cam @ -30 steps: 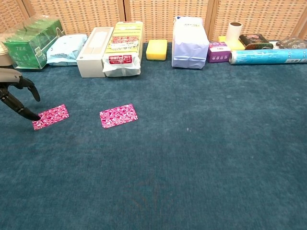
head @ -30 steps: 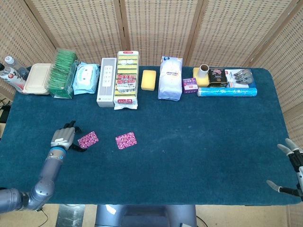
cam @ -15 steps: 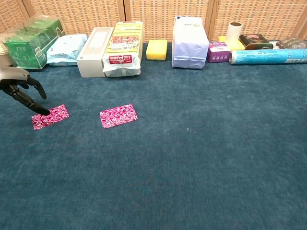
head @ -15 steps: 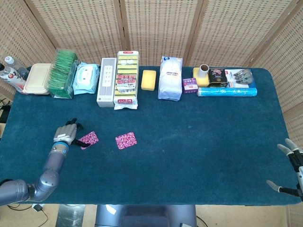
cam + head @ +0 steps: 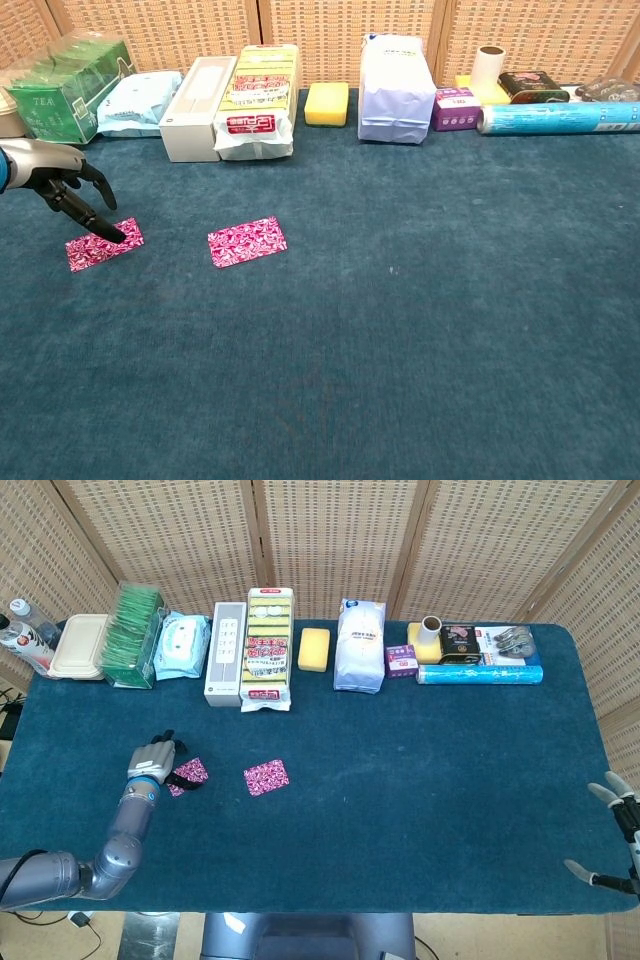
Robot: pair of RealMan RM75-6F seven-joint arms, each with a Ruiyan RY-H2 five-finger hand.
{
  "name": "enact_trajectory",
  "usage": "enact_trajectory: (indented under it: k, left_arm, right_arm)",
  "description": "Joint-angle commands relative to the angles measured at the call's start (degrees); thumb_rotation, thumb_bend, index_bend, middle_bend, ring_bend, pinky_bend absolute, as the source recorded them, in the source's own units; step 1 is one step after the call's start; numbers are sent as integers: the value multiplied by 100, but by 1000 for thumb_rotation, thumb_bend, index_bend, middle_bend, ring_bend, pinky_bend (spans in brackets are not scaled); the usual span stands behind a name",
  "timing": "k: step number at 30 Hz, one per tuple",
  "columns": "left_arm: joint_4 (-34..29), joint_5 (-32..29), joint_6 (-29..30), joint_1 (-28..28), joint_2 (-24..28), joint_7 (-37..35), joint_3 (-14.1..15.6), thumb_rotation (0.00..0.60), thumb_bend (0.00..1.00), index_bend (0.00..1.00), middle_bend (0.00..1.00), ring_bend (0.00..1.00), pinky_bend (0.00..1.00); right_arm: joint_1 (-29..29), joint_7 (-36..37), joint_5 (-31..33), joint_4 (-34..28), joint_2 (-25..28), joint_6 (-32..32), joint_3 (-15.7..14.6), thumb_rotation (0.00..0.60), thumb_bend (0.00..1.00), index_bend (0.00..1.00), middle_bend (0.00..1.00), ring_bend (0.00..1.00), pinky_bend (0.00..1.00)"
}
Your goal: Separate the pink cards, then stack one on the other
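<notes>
Pink card unmoved; left hand shifted onto it.

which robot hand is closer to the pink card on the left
Left. The left robot hand has fingertips on that pink card, while the right robot hand sits at the table's far right edge.

head: high, downward | chest: low, forward | shared: table

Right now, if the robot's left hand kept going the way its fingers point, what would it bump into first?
Probably the nearer pink card: the left hand points down at it, its fingers about touching. The other pink card lies farther right.
</notes>
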Motion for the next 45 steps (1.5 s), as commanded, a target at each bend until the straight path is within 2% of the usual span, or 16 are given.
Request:
enact_trajectory:
  k: [1,24,33,45]
  left_arm:
    - [-10,-34,20,-28,-7,21,29,417,32,238,0,0,172]
    - [139,-383,-3,-263,-199,163,103,416,35,238,0,0,171]
    - [20,-478,-7,-345,-230,226,131,416,36,238,0,0,172]
    - [-278,-274,-52,-360,-151,129,149,434,40,238,0,0,172]
  right_arm:
    - [5,-1,3,-12,9,-4,4,600,0,102,0,0,0]
    - [-38,33,2,47,-20,68,-4,600,0,102,0,0,0]
    - [-39,30,-9,27,-5,69,-9,600,0,102,0,0,0]
    - [-43,70,4,48,0,66,-9,600,0,103,0,0,0]
